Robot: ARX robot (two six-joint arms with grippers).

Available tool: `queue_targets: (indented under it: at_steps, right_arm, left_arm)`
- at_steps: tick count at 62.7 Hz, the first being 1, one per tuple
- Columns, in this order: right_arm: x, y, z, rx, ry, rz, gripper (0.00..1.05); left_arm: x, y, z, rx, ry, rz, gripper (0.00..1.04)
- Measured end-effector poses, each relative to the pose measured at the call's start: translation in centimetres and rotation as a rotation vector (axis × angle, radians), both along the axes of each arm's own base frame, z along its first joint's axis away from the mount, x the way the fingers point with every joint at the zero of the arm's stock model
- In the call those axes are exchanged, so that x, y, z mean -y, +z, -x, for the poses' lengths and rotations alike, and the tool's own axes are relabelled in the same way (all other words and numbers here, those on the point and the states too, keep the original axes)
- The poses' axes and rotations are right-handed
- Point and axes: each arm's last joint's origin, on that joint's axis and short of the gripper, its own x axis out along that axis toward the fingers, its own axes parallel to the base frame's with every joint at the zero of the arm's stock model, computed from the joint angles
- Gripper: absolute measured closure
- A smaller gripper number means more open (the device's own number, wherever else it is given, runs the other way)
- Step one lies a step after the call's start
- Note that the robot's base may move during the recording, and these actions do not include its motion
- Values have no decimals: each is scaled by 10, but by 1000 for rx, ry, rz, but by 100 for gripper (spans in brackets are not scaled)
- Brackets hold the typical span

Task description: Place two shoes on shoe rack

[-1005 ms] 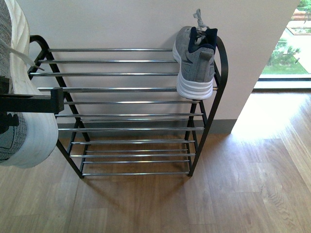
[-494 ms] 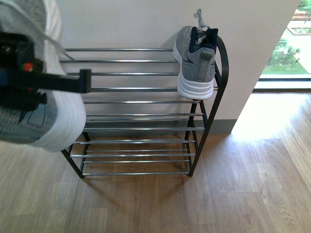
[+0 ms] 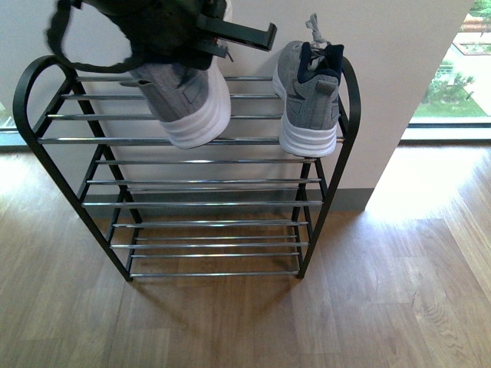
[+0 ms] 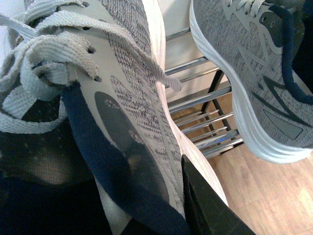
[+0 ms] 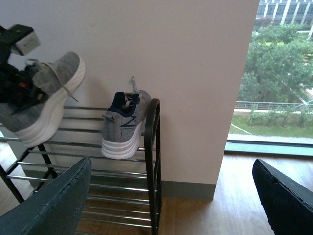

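Left arm up top: my left gripper [image 3: 192,37] is clamped on the held shoe [image 3: 190,103], one finger [image 4: 205,205] pressed against its outer side near the navy collar, the other out of sight. The shoe hangs over the top tier of the shoe rack [image 3: 31,84], left of centre, heel nearest me and toe raised toward the wall [image 3: 399,69]. Its white sole sits right at the near chrome bars, and I can't tell whether it touches them. Just to the right, the parked shoe [image 3: 308,100] rests on that same top tier, tucked against the right arch, toe to the wall, laces sticking up. There's a clear gap between the two shoes, close-up from my left wrist too: the held shoe [image 4: 122,98] fills the view, the parked shoe [image 4: 254,73] is alongside, bars showing between them. My right gripper [image 5: 171,169] hangs well back from the rack [image 5: 154,147], jaws spread wide with nothing in them, looking at both shoes across the wood floor [image 3: 345,307].
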Motion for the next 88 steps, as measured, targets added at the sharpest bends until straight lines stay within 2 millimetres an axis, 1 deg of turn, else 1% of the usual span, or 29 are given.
queue_targets:
  at_steps: [6, 13, 21, 32, 45, 56, 65, 74, 88]
  right_arm:
    - [0, 0, 0, 0, 0, 0, 9]
    - [0, 0, 0, 0, 0, 0, 9]
    - [0, 0, 0, 0, 0, 0, 9]
    - [0, 0, 0, 0, 0, 0, 9]
    - [0, 0, 0, 0, 0, 0, 9]
    - [0, 0, 0, 1, 0, 0, 9]
    - [0, 0, 0, 1, 0, 0, 9]
    - [0, 0, 0, 1, 0, 0, 9]
    - [0, 0, 0, 0, 0, 0, 9]
  left_arm:
    - [14, -16, -24, -71, -27, 52, 103]
    - [30, -27, -40, -113, -62, 69, 103]
    - [55, -36, -59, -145, -93, 65, 103]
    - [64, -39, -74, -157, -80, 71, 103]
    - [66, -39, -79, -158, -29, 49, 103]
    - [66, -40, -80, -159, 3, -25, 103]
    - [69, -39, -79, -143, 31, -73, 103]
    - [69, -39, -79, -148, 37, -73, 103]
    - [73, -38, -76, -141, 92, -95, 103]
